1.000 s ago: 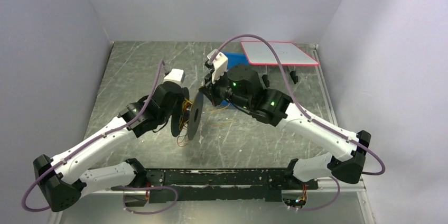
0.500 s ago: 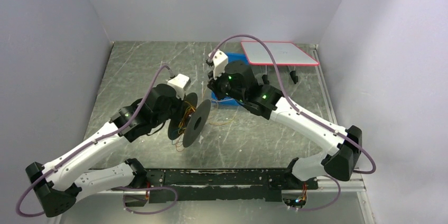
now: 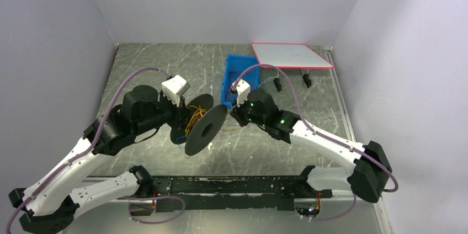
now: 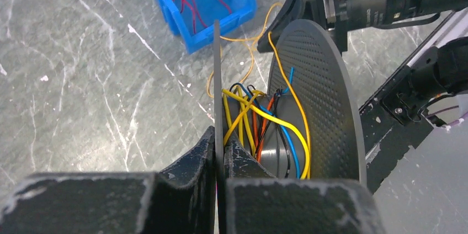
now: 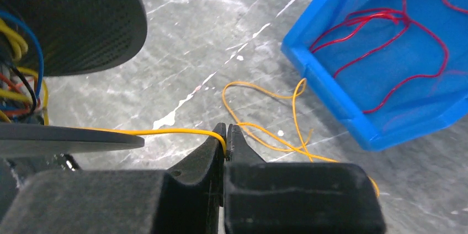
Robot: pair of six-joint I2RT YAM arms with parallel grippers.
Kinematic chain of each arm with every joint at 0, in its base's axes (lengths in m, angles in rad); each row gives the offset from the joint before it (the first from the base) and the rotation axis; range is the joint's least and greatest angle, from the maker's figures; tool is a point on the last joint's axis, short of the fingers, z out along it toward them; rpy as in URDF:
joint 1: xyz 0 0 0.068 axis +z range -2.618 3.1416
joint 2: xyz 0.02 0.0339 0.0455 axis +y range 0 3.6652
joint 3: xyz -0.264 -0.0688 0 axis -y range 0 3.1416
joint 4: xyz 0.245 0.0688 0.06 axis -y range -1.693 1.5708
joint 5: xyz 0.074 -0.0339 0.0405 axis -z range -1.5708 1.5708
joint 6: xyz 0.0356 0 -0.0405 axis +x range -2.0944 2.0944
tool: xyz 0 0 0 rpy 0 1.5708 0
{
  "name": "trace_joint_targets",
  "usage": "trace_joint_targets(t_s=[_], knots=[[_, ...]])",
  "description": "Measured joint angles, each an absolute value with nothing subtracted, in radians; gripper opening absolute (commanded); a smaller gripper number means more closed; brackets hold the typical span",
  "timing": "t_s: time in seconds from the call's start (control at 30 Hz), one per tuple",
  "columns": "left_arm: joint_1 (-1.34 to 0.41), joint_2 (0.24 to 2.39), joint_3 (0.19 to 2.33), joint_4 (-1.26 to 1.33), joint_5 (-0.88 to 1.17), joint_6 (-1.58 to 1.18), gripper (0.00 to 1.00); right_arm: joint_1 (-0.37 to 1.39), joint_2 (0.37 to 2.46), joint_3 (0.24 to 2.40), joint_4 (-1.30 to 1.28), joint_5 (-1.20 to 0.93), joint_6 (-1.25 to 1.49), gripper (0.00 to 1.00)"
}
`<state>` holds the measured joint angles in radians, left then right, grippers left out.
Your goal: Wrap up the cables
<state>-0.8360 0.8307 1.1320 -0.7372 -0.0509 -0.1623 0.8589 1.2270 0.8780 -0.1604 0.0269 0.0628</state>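
My left gripper (image 4: 219, 147) is shut on the thin rim of one flange of the dark grey spool (image 4: 317, 107), holding it tilted above the table. Yellow, orange, blue and black cables (image 4: 256, 126) are wound loosely on its hub. My right gripper (image 5: 226, 141) is shut on an orange-yellow cable (image 5: 165, 132) that runs left to the spool and trails in loops on the table behind the fingers. From above, the spool (image 3: 205, 129) hangs between the left gripper (image 3: 177, 119) and the right gripper (image 3: 233, 117). A red cable (image 5: 386, 30) lies in the blue bin (image 5: 331, 99).
The blue bin (image 3: 226, 88) stands just behind the right gripper. A white board with a red rim (image 3: 290, 54) on short black legs sits at the back right. A black rail (image 3: 232, 187) runs along the near edge. Grey walls close in three sides.
The right gripper has come down and toward the near side, uncovering the blue bin, with the cable in it. The left arm has swung the spool over, tilting its flanges.
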Motion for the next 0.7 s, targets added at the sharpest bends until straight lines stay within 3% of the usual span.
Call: trace_joint_targets(t_s=[0.57, 0.7], knots=[[-0.837, 0.817, 1.213, -0.811, 0.024, -0.165, 0.07, 0.866, 1.118, 0.522, 0.304, -0.228, 0.218, 0.00], [-0.837, 0.823, 1.230, -0.817, 0.031, -0.172, 0.07, 0.865, 1.127, 0.514, 0.347, -0.258, 0.236, 0.20]])
